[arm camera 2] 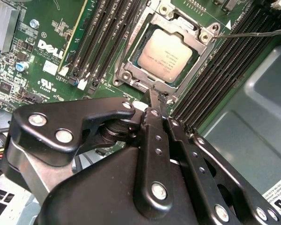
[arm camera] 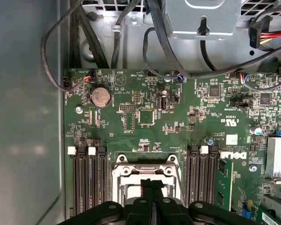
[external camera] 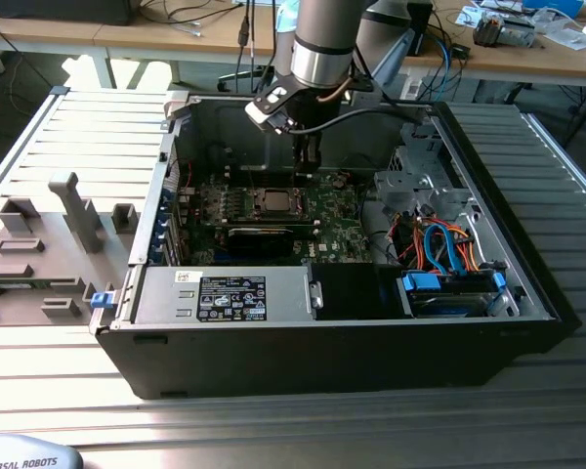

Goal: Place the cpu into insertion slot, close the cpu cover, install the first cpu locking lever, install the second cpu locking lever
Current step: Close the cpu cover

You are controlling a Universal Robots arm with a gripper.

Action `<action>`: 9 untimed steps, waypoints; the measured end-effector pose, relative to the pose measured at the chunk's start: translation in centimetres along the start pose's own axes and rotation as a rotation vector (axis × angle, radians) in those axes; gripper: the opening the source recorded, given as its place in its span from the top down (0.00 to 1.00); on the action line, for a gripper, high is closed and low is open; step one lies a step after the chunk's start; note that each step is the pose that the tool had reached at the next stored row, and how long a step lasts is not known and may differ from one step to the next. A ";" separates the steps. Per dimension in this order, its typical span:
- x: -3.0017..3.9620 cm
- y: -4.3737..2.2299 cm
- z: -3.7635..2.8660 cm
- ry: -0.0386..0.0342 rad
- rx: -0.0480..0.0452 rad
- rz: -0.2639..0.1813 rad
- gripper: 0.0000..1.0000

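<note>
While cpu (arm camera 2: pixel 166 56) lies under cpu cover (arm camera 2: pixel 200 55), hand (arm camera 2: pixel 154 96) pinched together, just beside

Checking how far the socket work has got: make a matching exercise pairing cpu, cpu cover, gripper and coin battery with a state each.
1 cpu
2 cpu cover
3 gripper
4 coin battery

A round, silver, on the green board
B shut, tips beside the cover's edge
C metal top showing through the window
D silvery frame lying flat around the chip

Pairs: 1-C, 2-D, 3-B, 4-A
</note>
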State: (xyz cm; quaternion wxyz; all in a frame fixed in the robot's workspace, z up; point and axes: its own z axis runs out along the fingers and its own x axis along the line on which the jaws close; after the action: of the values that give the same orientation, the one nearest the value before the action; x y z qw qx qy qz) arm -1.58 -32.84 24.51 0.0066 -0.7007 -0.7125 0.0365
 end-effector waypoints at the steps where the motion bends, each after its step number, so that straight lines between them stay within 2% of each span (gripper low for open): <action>1: 0.00 -0.03 0.01 0.0000 0.0000 0.000 0.89; 9: 0.01 -0.36 0.09 0.0001 0.0000 0.000 0.89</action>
State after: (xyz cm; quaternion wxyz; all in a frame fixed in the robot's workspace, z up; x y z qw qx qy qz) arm -1.94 -32.84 24.45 0.0067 -0.7007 -0.7125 0.0365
